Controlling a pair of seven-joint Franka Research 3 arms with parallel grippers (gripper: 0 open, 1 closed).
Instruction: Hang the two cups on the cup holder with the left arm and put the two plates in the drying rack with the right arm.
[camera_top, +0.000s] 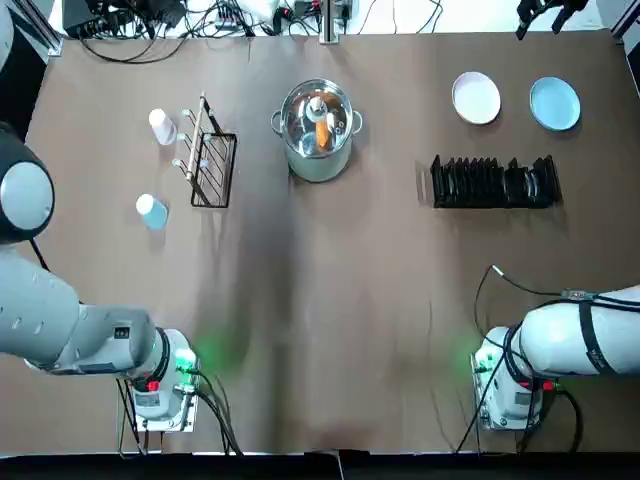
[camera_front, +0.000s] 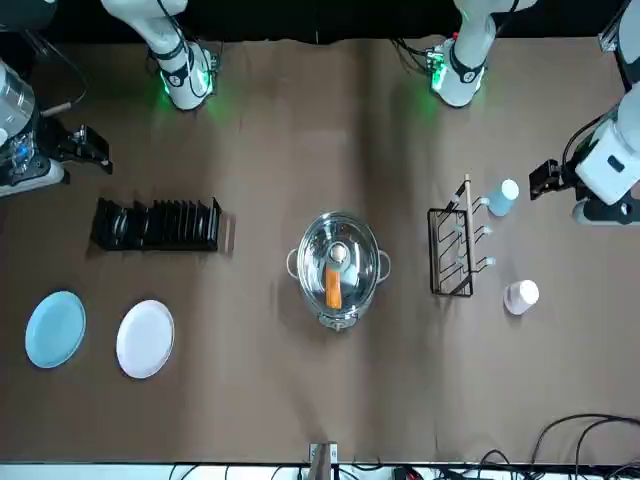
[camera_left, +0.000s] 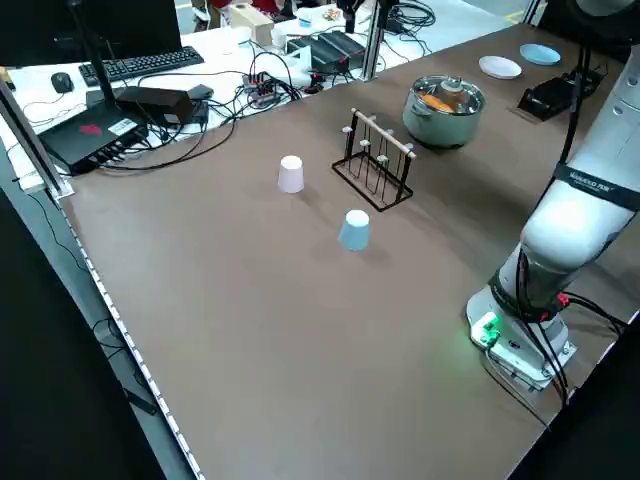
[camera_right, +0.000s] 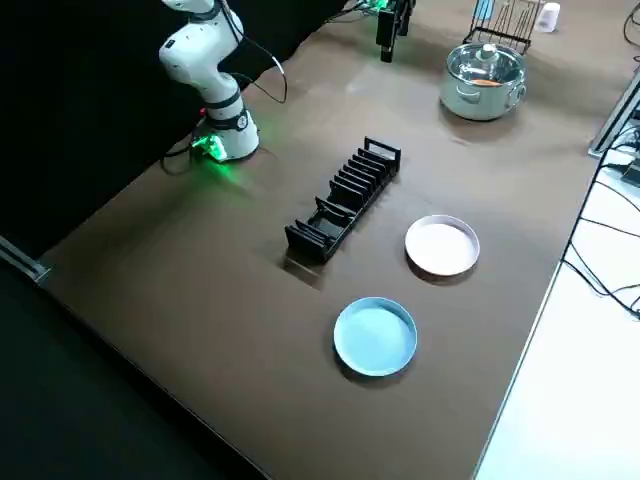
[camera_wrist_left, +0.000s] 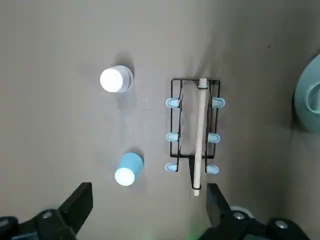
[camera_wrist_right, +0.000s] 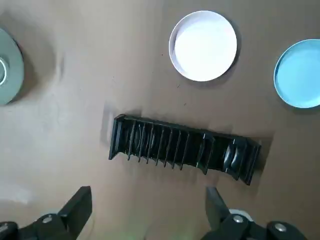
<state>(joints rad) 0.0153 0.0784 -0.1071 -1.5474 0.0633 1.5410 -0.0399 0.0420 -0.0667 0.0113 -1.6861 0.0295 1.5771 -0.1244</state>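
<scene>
Two small cups stand mouth down on a brown table, both to the robot's left of a round steel pot with a glass lid and two side handles (camera_top: 318, 135). One is a white plastic-looking cup (camera_wrist_left: 117, 79); the other, a light blue cup (camera_wrist_left: 129, 169), is nearer the robot's bases. Between them and the pot stands a black wire cup holder with a pale wooden top bar and side pegs (camera_wrist_left: 199, 135), its pegs bare. To the pot's right is a long, low black drying rack with upright slots (camera_wrist_right: 182, 147), its slots unfilled. Also right of the pot, farther from the bases than the rack, lie two round shallow plates, apart from each other: a white plate (camera_wrist_right: 202, 46) and, farther right, a light blue plate (camera_wrist_right: 301, 73). The left gripper, black with two fingers (camera_wrist_left: 150, 196), hangs above the table to the pot's left, past the holder; its fingers are spread, with nothing between them. The matching right gripper (camera_wrist_right: 149, 197) is raised to the pot's right, on the bases' side, its fingers also spread around nothing
</scene>
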